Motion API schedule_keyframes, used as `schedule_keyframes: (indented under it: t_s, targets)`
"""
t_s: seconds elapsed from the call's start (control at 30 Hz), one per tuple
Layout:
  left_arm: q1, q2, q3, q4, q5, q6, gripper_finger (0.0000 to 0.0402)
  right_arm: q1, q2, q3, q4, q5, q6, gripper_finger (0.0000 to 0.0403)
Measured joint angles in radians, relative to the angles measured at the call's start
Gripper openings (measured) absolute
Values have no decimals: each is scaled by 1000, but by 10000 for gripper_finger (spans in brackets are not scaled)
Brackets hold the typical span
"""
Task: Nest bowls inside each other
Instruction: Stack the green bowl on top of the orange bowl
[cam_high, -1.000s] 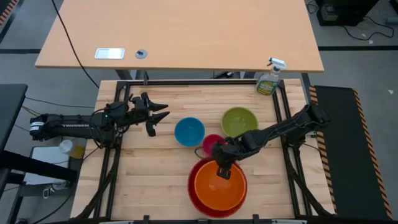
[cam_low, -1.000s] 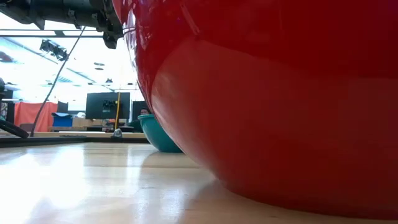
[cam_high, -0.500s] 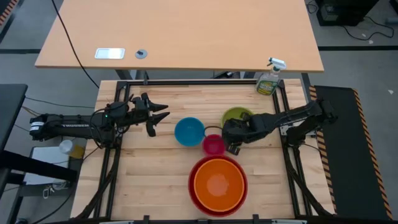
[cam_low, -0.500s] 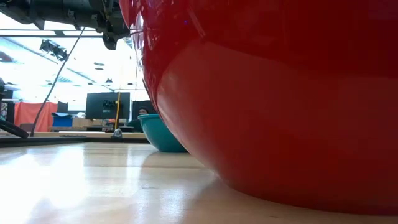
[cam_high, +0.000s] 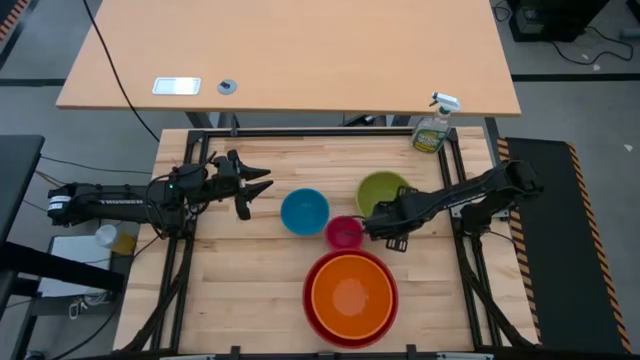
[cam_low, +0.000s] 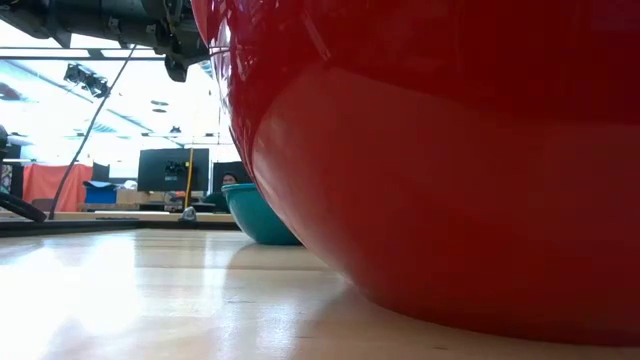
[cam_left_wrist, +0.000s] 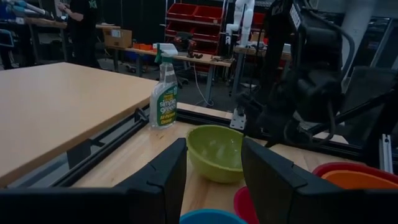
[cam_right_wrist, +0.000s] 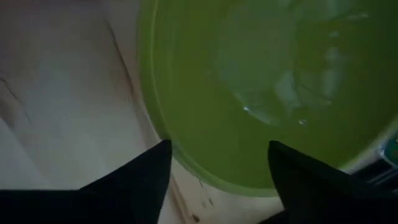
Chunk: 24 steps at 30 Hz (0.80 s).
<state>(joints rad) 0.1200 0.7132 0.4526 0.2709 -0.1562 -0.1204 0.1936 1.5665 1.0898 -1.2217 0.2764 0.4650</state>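
The orange bowl sits nested in the large red bowl near the table's front edge; the red bowl fills the low view. The blue bowl, the small pink bowl and the green bowl each rest on their bases at mid-table. My right gripper points steeply down over the green bowl's near rim, fingers open, one over the inside and one over the outside; I cannot tell whether they touch it. My left gripper waits open and level, left of the blue bowl.
A green spray bottle stands at the far right corner of the work surface. A black frame runs along the table's far edge and sides. Bare wood lies at the near left. A second, larger table stands behind.
My right gripper has left the far rim of the orange bowl and gone toward the table's far edge, past the pink bowl, to the green bowl's near rim, tipping to point more steeply down. The orange bowl stays nested in the red one.
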Motion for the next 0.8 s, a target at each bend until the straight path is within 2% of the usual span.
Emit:
schedule_keyframes:
  t_s: [0.1,0.2,0.53,0.8]
  targets:
    - [0,0,0,-4,0,0,155,6,0,-45,44,0,-48,297]
    - [0,0,0,-6,0,0,155,9,0,-83,89,-2,-83,302]
    - [0,0,0,-6,0,2,155,9,0,-41,38,-5,-66,259]
    - [0,0,0,-6,0,4,155,9,0,46,-38,34,-48,254]
